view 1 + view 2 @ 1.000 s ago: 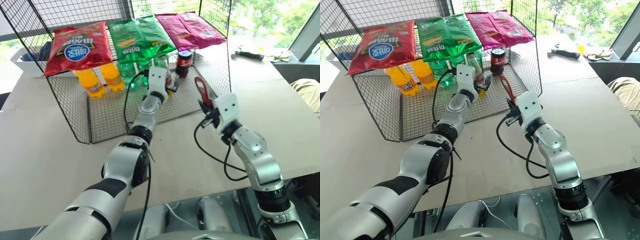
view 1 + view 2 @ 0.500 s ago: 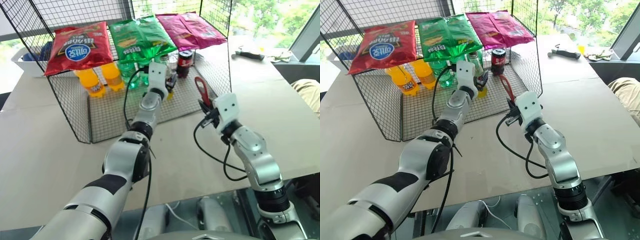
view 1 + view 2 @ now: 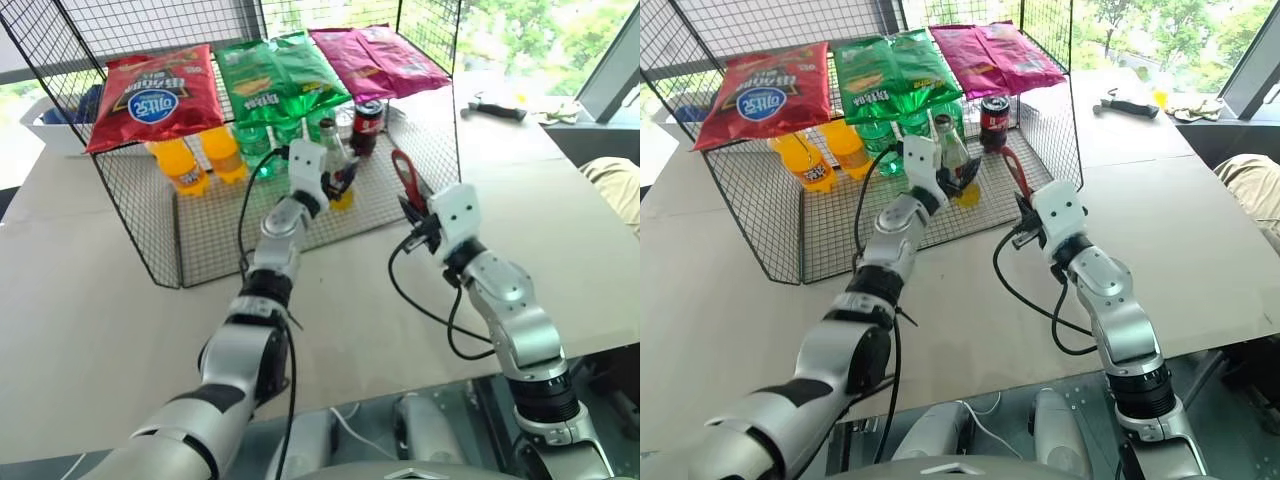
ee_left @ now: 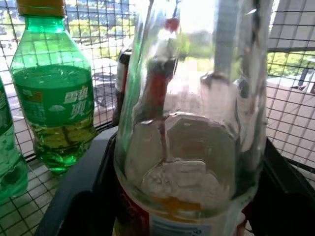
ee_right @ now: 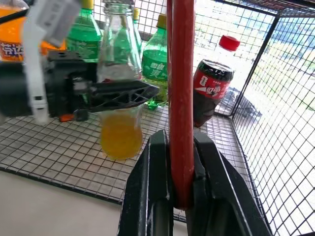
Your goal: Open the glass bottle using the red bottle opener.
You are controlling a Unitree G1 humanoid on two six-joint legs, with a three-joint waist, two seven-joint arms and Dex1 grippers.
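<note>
Two grippers work at the front of a wire rack (image 3: pixel 150 215) that stands on the table (image 3: pixel 80 300). Our left gripper (image 3: pixel 338 180) is clamped around the bottle (image 3: pixel 335 165), its black fingers (image 5: pixel 120 93) on either side of the glass at the label band, with the yellow-orange liquid below them and the narrow neck rising upright above. The bottle sits over the rack's mesh floor near its front edge; we cannot tell whether its base touches the mesh. Its cap end is still on top of the neck, as far as we can see. Our right gripper (image 3: pixel 412 212) is clenched on the handle of the opener (image 3: pixel 405 180), which stands nearly upright with its rounded red head up, at about 3 o'clock from the bottle and apart from it. From the right wrist, the opener (image 5: pixel 181 98) rises straight between the two pads, and the bottle stands just beside it. Behind the bottle, at about 12 o'clock, are green bottles (image 3: pixel 262 140); a dark cola bottle (image 3: pixel 368 122) stands at about 1 o'clock, and two orange bottles (image 3: pixel 200 160) at about 10 o'clock. On the rack's upper shelf lie three snack bags: red (image 3: pixel 150 95), green (image 3: pixel 275 75) and magenta (image 3: pixel 375 55).
</note>
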